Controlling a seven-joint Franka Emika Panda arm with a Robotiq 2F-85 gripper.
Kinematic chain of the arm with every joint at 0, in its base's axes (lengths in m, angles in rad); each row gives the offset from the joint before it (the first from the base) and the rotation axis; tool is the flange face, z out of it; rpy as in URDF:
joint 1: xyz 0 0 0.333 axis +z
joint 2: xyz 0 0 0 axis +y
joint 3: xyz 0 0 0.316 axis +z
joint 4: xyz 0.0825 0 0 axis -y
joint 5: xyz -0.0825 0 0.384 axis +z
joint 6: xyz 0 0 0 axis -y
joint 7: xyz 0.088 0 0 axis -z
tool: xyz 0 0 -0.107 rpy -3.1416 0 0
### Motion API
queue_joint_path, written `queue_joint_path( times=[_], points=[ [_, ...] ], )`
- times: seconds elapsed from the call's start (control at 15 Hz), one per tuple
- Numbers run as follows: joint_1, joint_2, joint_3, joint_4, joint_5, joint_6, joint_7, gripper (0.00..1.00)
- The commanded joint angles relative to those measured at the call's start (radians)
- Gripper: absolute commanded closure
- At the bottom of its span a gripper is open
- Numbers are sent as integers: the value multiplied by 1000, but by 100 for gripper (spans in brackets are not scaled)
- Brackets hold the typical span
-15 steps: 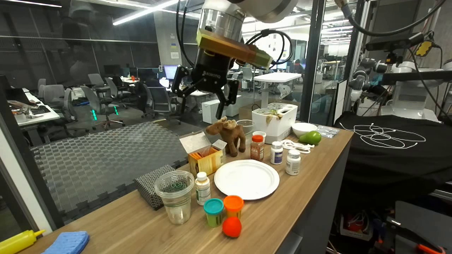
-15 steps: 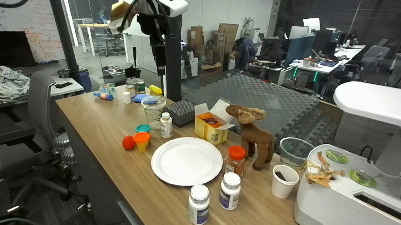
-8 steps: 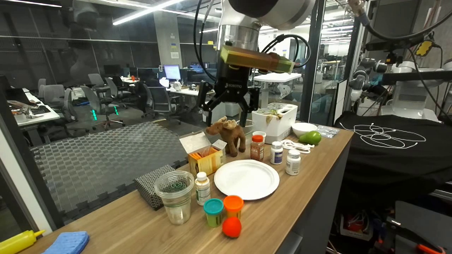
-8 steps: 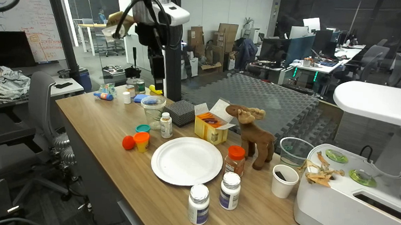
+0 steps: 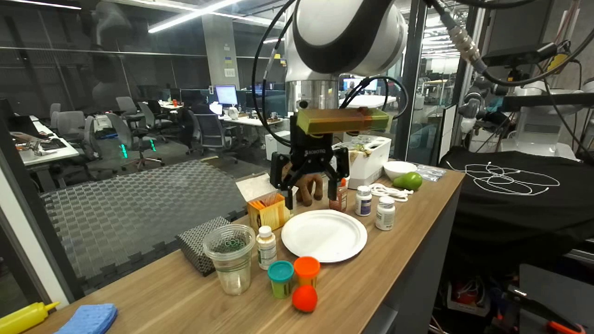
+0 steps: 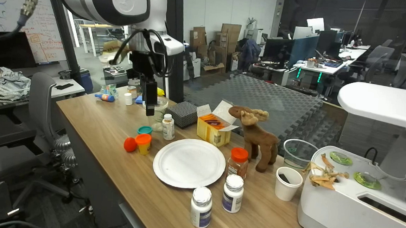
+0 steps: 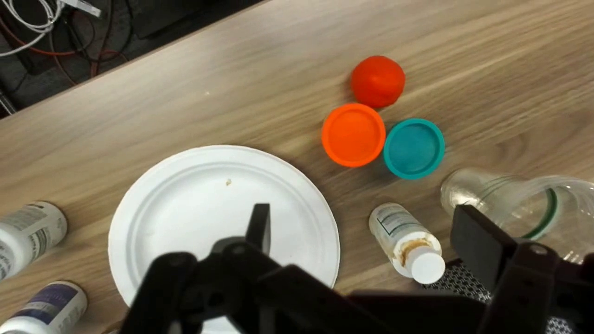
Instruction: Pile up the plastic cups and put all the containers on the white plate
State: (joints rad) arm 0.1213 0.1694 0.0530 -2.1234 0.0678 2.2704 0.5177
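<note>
Cup [image 5: 232, 263], clear and upright, stands left of the white plate [image 5: 325, 236] in both exterior views, apart from it. It should be very light, its thin, slick walls likely to buckle under a hard squeeze; take it gently just below the rim, which should stop it slipping through. Next, near the plate in an exterior view, come the teal tub [image 5: 281, 278] and the orange tub [image 5: 306, 270], lids touching or nearly so. They look stiffer and should bear a firm hold low on the body, as a lid might pop off. The gripper [image 5: 310, 201] hangs higher than the plate, jaws spread wide and gripping nothing. Last, well right of the plate in an exterior view, stands the second cup [image 6: 297, 155], probably as flimsy.
</note>
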Motion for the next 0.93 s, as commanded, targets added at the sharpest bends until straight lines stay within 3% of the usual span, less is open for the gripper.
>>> queue_joint_path(
  times=[0.0,0.87],
  points=[
    [21,90,-7,74,-45,9,69,0],
    [114,292,-46,251,-132,34,133,0]
  ],
)
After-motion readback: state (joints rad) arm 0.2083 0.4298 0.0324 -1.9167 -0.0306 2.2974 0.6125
